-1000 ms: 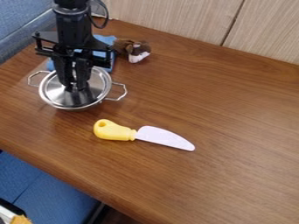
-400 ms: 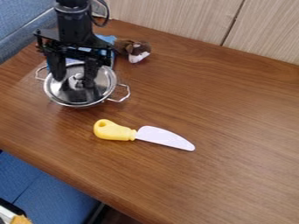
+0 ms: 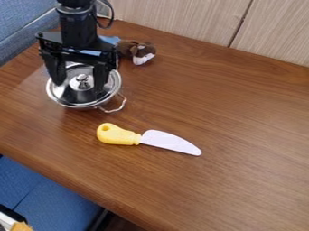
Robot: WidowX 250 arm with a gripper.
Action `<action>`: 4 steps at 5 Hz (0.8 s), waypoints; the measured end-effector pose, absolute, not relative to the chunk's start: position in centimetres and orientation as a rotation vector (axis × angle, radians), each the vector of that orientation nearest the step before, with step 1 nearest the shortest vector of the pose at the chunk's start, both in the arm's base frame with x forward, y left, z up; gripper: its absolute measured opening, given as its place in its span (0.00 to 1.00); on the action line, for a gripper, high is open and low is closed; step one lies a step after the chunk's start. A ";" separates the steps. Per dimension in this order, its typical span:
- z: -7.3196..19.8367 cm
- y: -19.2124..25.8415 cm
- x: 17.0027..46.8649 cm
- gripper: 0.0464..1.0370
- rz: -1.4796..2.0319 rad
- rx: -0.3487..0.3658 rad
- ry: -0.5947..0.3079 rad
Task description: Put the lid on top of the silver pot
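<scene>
The black two-finger gripper (image 3: 80, 85) has gone from fingers close together at the lid's round metal knob (image 3: 82, 81) to fingers spread wide at its 9 and 3 o'clock. The shiny silver pot (image 3: 78, 107) has shifted slightly toward 1 o'clock and turned, its bent-wire handle (image 3: 123, 103) swinging from about 3 to between 4 and 5 o'clock.

- arm (image 3: 78, 29): black all over; rounded, roughly cylindrical joint (image 3: 74, 12) up top, greyish sheen on it; blocky section below
- cable (image 3: 112, 13): thin, black, curved loop beside the arm
- gripper (image 3: 79, 87): black; wide crossbar (image 3: 78, 45), small knobby bits at its ends; two chunky dark fingers (image 3: 100, 80); fine surface detail too small to tell
</scene>
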State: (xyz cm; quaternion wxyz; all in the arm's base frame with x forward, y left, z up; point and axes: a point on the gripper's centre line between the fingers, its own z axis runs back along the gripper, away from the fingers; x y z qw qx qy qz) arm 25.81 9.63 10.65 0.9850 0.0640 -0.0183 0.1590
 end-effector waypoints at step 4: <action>16.3 9.6 25.8 0.96 0.310 0.043 -0.211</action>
